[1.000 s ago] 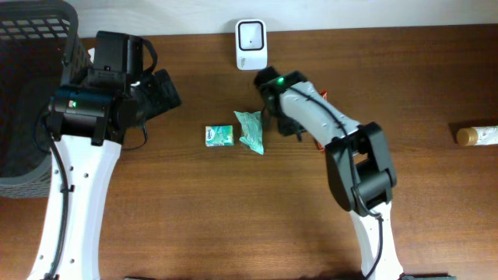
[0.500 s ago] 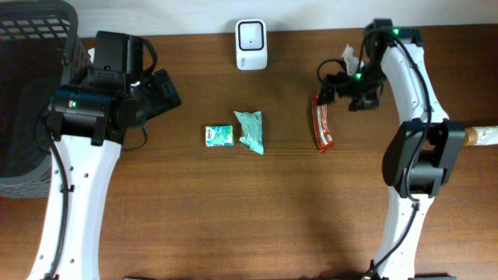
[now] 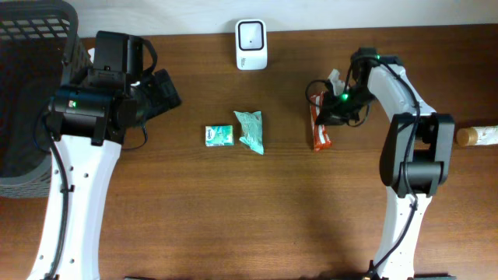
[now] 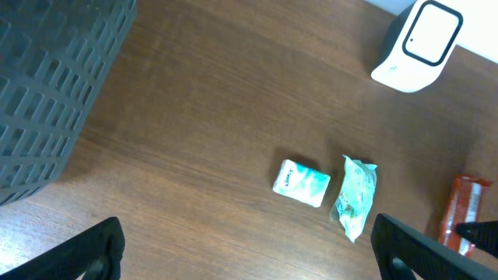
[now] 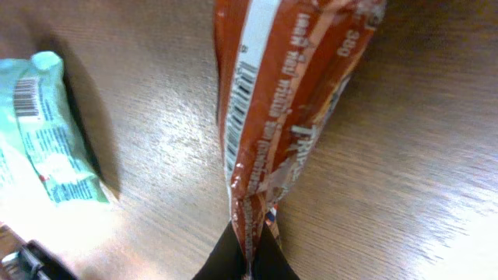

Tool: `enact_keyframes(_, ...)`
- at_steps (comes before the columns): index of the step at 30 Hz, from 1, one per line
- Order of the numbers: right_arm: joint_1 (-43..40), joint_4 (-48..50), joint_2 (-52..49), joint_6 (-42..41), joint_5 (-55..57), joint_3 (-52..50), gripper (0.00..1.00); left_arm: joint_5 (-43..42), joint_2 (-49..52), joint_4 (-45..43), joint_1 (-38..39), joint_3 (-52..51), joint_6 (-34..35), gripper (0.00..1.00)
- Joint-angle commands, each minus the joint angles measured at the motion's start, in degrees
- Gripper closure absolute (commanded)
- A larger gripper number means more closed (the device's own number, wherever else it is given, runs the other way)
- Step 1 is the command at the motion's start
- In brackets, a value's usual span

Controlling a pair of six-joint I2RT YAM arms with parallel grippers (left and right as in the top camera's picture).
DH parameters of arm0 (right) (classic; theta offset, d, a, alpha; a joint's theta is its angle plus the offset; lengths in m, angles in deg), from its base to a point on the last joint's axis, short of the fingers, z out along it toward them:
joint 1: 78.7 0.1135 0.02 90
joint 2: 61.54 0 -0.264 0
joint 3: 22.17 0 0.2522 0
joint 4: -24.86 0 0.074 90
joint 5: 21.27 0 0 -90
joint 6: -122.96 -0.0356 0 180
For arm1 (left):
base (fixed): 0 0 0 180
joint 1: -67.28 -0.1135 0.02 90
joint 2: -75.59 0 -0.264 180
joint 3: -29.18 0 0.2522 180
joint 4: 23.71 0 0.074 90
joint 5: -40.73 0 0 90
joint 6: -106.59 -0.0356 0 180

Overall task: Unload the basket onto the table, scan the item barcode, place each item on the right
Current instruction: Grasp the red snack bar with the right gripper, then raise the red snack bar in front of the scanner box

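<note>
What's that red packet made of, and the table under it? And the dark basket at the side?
The red packet looks like thin glossy plastic film: it crinkles, catches highlights and has a crimped end. The table is wood or wood-look laminate, semi-gloss, with grain lines and glare. The basket is probably matte moulded plastic, a dark lattice.

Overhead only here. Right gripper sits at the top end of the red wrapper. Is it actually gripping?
Observer: Yes. The right wrist view shows the right gripper shut on the crimped end of the red wrapper.
Operator: Any barcode showing on it?
Observer: Yes, a barcode runs along the wrapper's long edge, facing the wrist camera.
Operator: Left gripper state?
Observer: In the left wrist view the left gripper is open and empty, with its fingers spread wide above the table.
</note>
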Motion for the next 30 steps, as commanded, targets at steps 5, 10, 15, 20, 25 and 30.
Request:
enact_keyframes(5,13.3,-9.9,0.6,-23.6,52.7,13.4,0.96,0.1,-0.2,-0.1,-0.1,0.1,-0.9,0.01)
enact_keyframes(10,22.6,-9.4,-1.5,-37.2,76.7,4.3,0.96,0.1,-0.2,-0.1,-0.1,0.1,-0.9,0.01)
enact_keyframes(15,27.6,-4.1,-3.2,-36.7,64.6,1.5,0.85,0.1,-0.2,-0.1,-0.1,0.1,-0.9,0.01)
enact_keyframes(20,31.6,-1.9,-3.1,-30.9,52.5,6.2,0.30,0.1,-0.2,-0.1,-0.1,0.1,-0.9,0.01)
enact_keyframes(25,25.9,-16.0,-3.1,-25.8,49.7,28.1,0.07,0.1,-0.2,-0.1,-0.1,0.1,-0.9,0.01)
enact_keyframes(30,10.9,-20.3,-3.7,-3.4,21.9,28.6,0.07,0.1,-0.2,-0.1,-0.1,0.1,-0.9,0.01)
